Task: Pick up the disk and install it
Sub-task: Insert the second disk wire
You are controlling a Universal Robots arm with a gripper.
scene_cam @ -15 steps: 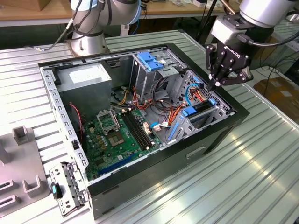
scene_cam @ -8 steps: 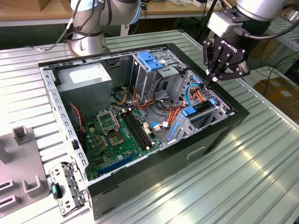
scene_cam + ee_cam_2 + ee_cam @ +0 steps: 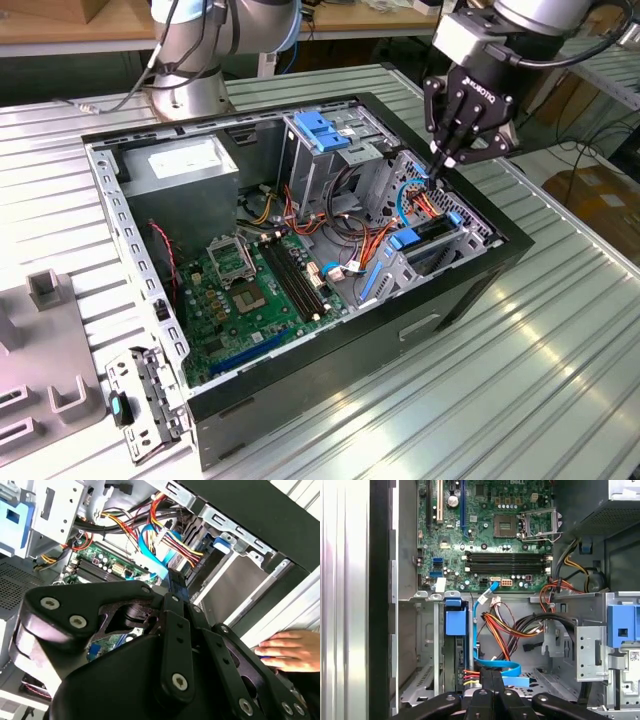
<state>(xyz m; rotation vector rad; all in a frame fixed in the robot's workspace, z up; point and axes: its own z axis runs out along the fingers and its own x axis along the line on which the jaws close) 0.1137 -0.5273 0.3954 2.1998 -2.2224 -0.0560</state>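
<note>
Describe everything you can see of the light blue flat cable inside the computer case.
The light blue flat cable looks like thin, flexible plastic. In the first wrist view it leaves the green motherboard, runs down beside the red and orange wires, then folds back in a loop. Its end lies right at the tool; whether they touch cannot be seen.

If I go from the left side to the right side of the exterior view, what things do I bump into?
Grey plastic holders → grey power supply box → green circuit board → metal cage with blue top → black gripper over the cables.
</note>
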